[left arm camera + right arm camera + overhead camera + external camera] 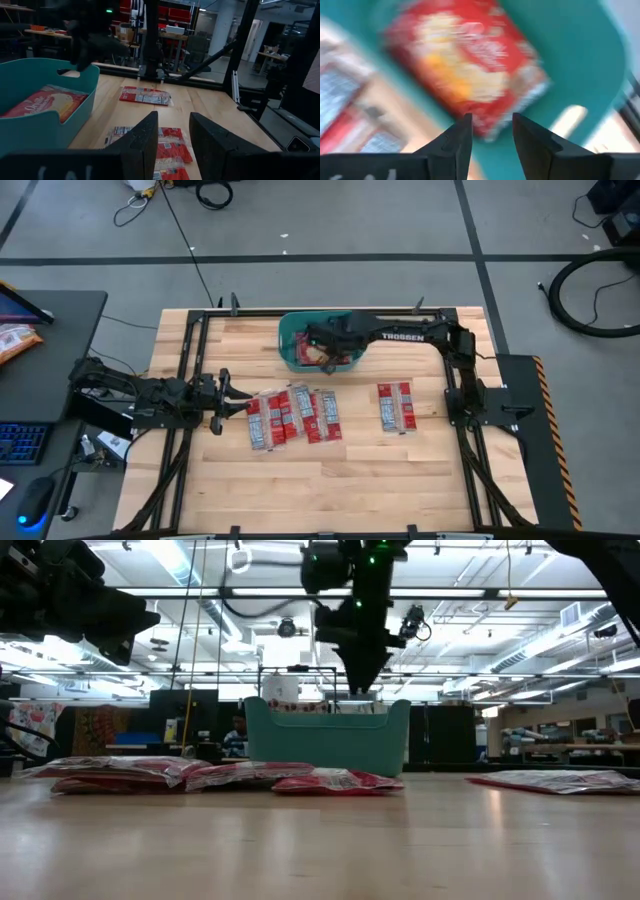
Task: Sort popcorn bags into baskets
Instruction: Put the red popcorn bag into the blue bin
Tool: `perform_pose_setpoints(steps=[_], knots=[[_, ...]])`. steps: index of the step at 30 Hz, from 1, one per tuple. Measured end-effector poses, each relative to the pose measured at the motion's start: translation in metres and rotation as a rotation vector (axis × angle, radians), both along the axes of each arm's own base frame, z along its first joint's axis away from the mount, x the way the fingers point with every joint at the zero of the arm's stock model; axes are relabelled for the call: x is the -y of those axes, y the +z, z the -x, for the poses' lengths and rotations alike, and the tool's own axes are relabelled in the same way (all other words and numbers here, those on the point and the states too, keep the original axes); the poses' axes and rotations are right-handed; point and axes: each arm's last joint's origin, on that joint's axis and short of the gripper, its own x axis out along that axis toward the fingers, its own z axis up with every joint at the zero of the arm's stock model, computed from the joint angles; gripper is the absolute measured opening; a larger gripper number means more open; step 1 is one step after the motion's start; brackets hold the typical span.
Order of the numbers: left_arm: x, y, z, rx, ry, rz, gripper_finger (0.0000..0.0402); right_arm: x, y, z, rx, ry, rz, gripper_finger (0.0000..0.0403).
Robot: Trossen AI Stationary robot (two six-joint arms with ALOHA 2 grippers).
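The teal tub (288, 332) (330, 740) stands near the table's far edge. One red packet (470, 70) (45, 102) lies flat on its floor. My right gripper (492, 120) (318, 348) (362, 680) hangs open above the tub, over that packet, holding nothing. Several red packets (292, 416) (170, 145) lie overlapping at the table's middle, and one more (395, 406) (145, 95) lies to their right. My left gripper (172, 120) (240, 398) is open, level above the table just left of the middle cluster, pointing right.
Dark frame rails (190, 350) run along the table's left, right and far sides. An orange snack bag (15, 340) lies on the dark desk left of the table. Bare wood (330, 490) stretches along the near edge. A person (236, 733) shows far behind the tub.
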Motion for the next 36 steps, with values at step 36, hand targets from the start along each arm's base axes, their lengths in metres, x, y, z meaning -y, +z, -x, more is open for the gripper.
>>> perform_pose_setpoints(steps=[36], knots=[[0.0,0.0,0.0,0.001,0.0,0.0,0.0117,-0.238,-0.13,-0.071,0.036,0.863,0.315,0.025]])
